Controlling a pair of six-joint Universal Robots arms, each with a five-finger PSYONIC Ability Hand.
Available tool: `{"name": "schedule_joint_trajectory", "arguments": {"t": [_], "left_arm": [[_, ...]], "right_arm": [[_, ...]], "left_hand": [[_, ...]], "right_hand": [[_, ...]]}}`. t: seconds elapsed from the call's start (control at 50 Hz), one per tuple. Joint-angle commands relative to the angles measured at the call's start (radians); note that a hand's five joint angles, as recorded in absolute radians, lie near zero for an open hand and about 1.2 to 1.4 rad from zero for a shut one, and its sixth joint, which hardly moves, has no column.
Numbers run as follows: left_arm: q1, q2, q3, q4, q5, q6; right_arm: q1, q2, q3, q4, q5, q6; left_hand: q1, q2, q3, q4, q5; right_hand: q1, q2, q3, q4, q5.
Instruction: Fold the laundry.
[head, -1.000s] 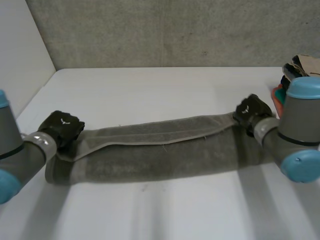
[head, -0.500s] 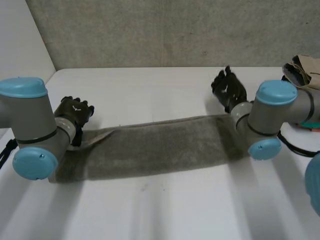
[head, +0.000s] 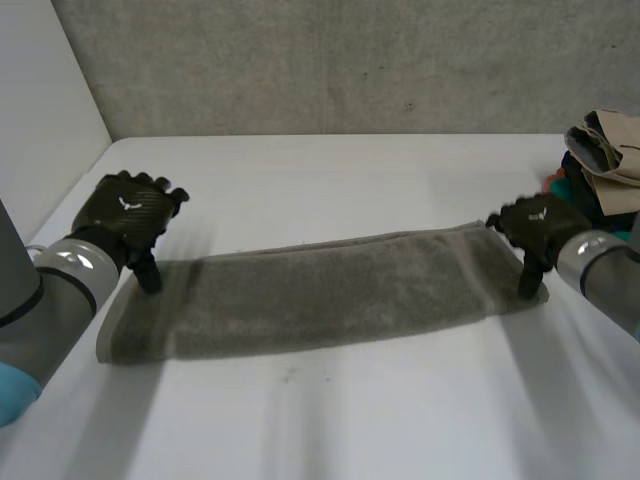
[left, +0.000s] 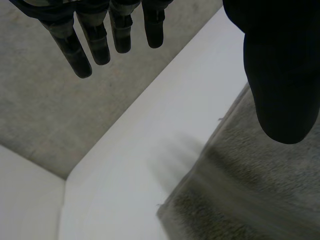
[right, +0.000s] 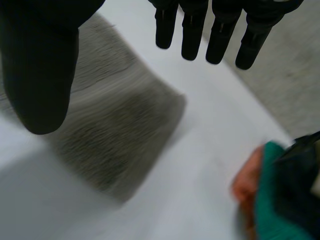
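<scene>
**Hazards**

- Single-layer pick-up. The towel (head: 320, 295) lies as a long doubled strip running left to right across the table (head: 330, 180). If either hand closes on the upper layer alone, the lengthwise fold is likely to open when the end is lifted.
- Dragging. Each thumb points down at an end of the strip. Any sideways travel with a thumb in contact would probably skew the strip or bunch its end.
- Snagging. A pile of other clothes (head: 600, 165) sits at the table's right edge, close to the right hand (head: 535, 222). A wide sweep of that arm could catch it.
- Uneven ends. The strip runs at a slant, its left end nearer than its right. Bringing one end over the other without correction would likely leave the edges misaligned.

**Position of the towel relative to the fingers**

- Left hand (head: 125, 212): the fingers (left: 75, 50) are straight and spread wide from the thumb, holding nothing. They reach past the towel's far long edge, over bare table. The thumb hangs over the left end; contact cannot be confirmed.
- Right hand: the fingers (right: 220, 35) are likewise straight and empty, extending beyond the far long edge, over bare table. The thumb hangs above the towel, near its right end.
</scene>
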Motion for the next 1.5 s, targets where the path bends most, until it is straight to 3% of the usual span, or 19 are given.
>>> {"name": "schedule_joint_trajectory", "arguments": {"t": [0.02, 0.22, 0.28, 0.3, 0.32, 0.34, 0.52, 0.62, 0.74, 0.9, 1.02, 1.08, 1.2, 1.3, 1.32, 1.34, 1.4, 1.42, 1.5], "left_arm": [[0.000, -0.017, -0.032, 0.043, 0.021, -0.021], [0.006, -0.021, -0.040, 0.046, 0.023, -0.021], [0.006, -0.020, -0.042, 0.046, 0.023, -0.023], [0.006, -0.020, -0.042, 0.046, 0.023, -0.021], [0.008, -0.020, -0.043, 0.046, 0.023, -0.023], [0.008, -0.020, -0.045, 0.046, 0.023, -0.023], [0.005, -0.009, -0.048, 0.044, 0.023, -0.021], [0.011, 0.006, -0.051, 0.044, 0.021, -0.021], [0.011, 0.017, -0.059, 0.041, 0.018, -0.021], [0.009, 0.068, -0.069, 0.040, 0.018, -0.029], [0.011, 0.114, -0.080, 0.038, 0.020, -0.064], [0.012, 0.128, -0.086, 0.038, 0.020, -0.069], [0.011, 0.129, -0.112, 0.044, 0.023, -0.069], [0.012, 0.129, -0.124, 0.044, 0.023, -0.069], [0.012, 0.129, -0.125, 0.046, 0.023, -0.069], [0.012, 0.129, -0.126, 0.046, 0.024, -0.069], [0.011, 0.129, -0.128, 0.046, 0.024, -0.069], [0.011, 0.129, -0.128, 0.046, 0.024, -0.069], [0.009, 0.129, -0.120, 0.048, 0.027, -0.069]], "right_arm": [[-0.070, 0.015, 0.093, -0.084, -0.087, 0.002], [-0.075, 0.106, 0.087, -0.179, -0.087, -0.003], [-0.078, 0.129, 0.084, -0.182, -0.094, -0.005], [-0.081, 0.130, 0.084, -0.181, -0.094, -0.005], [-0.090, 0.129, 0.082, -0.182, -0.087, -0.009], [-0.095, 0.127, 0.081, -0.184, -0.083, -0.014], [-0.222, 0.009, 0.156, -0.163, -0.067, -0.052], [-0.389, -0.061, 0.208, -0.155, -0.049, -0.248], [-0.411, -0.080, 0.202, -0.158, 0.052, -0.411], [-0.069, -0.172, 0.148, -0.224, 0.048, -0.325], [0.327, -0.155, 0.131, -0.389, 0.022, -0.328], [0.507, -0.065, 0.114, -0.472, -0.009, -0.345], [0.719, 0.148, 0.056, -0.512, -0.072, -0.461], [0.758, 0.241, 0.028, -0.517, -0.084, -0.515], [0.757, 0.244, 0.028, -0.517, -0.081, -0.515], [0.754, 0.238, 0.030, -0.517, -0.071, -0.502], [0.753, 0.220, 0.050, -0.518, -0.060, -0.450], [0.746, 0.194, 0.065, -0.515, -0.046, -0.386], [0.628, 0.025, 0.140, -0.494, -0.011, -0.161]], "left_hand": [[-0.014, -0.027, -0.034, -0.026, -0.046], [-0.014, -0.027, -0.034, -0.026, -0.046], [-0.014, -0.027, -0.034, -0.026, -0.046], [-0.014, -0.027, -0.034, -0.026, -0.046], [-0.014, -0.027, -0.034, -0.026, -0.046], [-0.014, -0.027, -0.034, -0.026, -0.046], [-0.014, -0.027, -0.034, -0.026, -0.046], [-0.014, -0.027, -0.034, -0.026, -0.046], [-0.014, -0.027, -0.034, -0.026, -0.046], [-0.014, -0.027, -0.034, -0.026, -0.046], [-0.014, -0.027, -0.034, -0.026, -0.046], [-0.014, -0.027, -0.034, -0.026, -0.046], [-0.014, -0.027, -0.034, -0.026, -0.046], [-0.014, -0.027, -0.034, -0.026, -0.046], [-0.014, -0.027, -0.034, -0.026, -0.046], [-0.014, -0.027, -0.034, -0.026, -0.046], [-0.014, -0.027, -0.034, -0.026, -0.046], [-0.014, -0.027, -0.034, -0.026, -0.046], [-0.014, -0.027, -0.034, -0.026, -0.046]], "right_hand": [[0.128, 0.129, 0.125, 0.126, 0.120], [0.211, 0.211, 0.208, 0.208, 0.202], [0.360, 0.360, 0.357, 0.357, 0.351], [0.421, 0.422, 0.418, 0.419, 0.412], [0.870, 0.870, 0.867, 0.867, 0.861], [1.065, 1.065, 1.062, 1.062, 1.056], [1.067, 1.067, 1.064, 1.064, 1.058], [1.067, 1.067, 1.064, 1.064, 1.058], [1.067, 1.067, 1.064, 1.064, 1.058], [1.067, 1.067, 1.064, 1.064, 1.058], [1.067, 1.067, 1.064, 1.064, 1.058], [1.067, 1.067, 1.064, 1.064, 1.058], [1.067, 1.067, 1.064, 1.064, 1.058], [1.067, 1.067, 1.064, 1.064, 1.058], [0.963, 0.963, 0.960, 0.960, 0.954], [0.486, 0.486, 0.483, 0.483, 0.477], [-0.055, -0.055, -0.058, -0.058, -0.064], [-0.155, -0.155, -0.158, -0.158, -0.164], [-0.155, -0.155, -0.158, -0.158, -0.164]]}}
